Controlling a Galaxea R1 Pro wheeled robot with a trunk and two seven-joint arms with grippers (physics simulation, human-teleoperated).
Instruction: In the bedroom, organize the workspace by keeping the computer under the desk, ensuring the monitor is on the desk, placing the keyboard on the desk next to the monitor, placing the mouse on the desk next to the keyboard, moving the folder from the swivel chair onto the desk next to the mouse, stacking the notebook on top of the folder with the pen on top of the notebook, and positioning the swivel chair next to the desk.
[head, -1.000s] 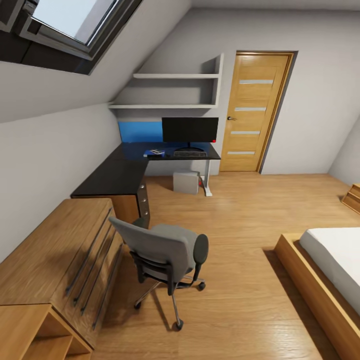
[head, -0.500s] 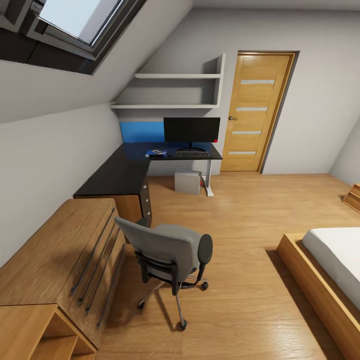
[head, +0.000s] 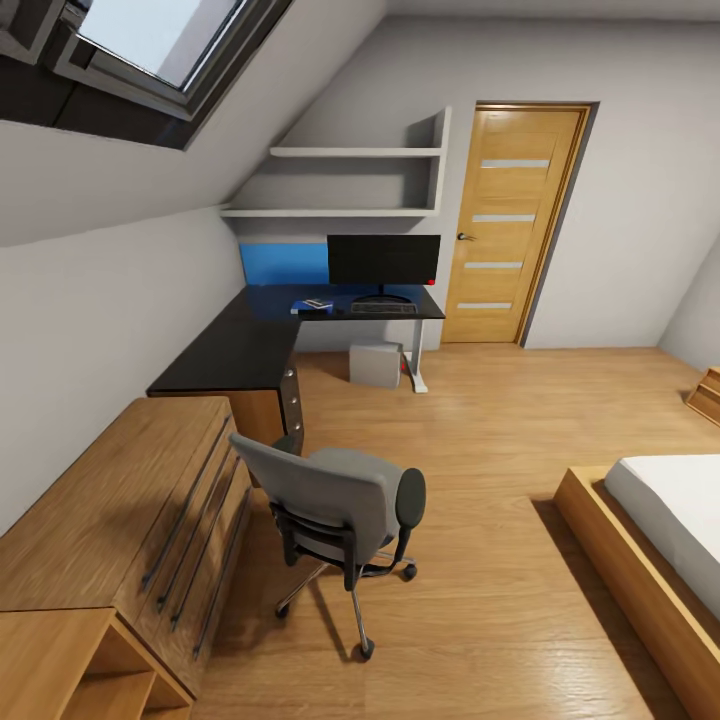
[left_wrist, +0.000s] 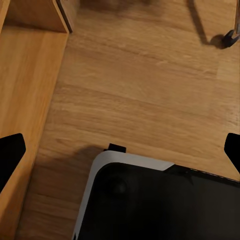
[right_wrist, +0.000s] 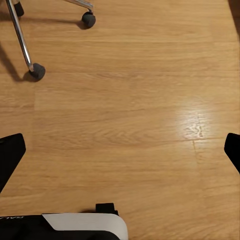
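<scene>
- Grey swivel chair (head: 335, 510) sits out on the wood floor (head: 480, 440), just beside the light wooden dresser (head: 110, 520), well apart from the monitor end of the black desk (head: 240, 350)
- monitor (head: 383, 259) and keyboard (head: 383, 308) are on the desk, blue folder (head: 312, 305) near them with something dark on top, too small to tell
- computer (head: 375, 362) is under the desk
- left gripper (left_wrist: 120, 150) and right gripper (right_wrist: 120, 150) both spread wide, holding nothing, over bare floor
</scene>
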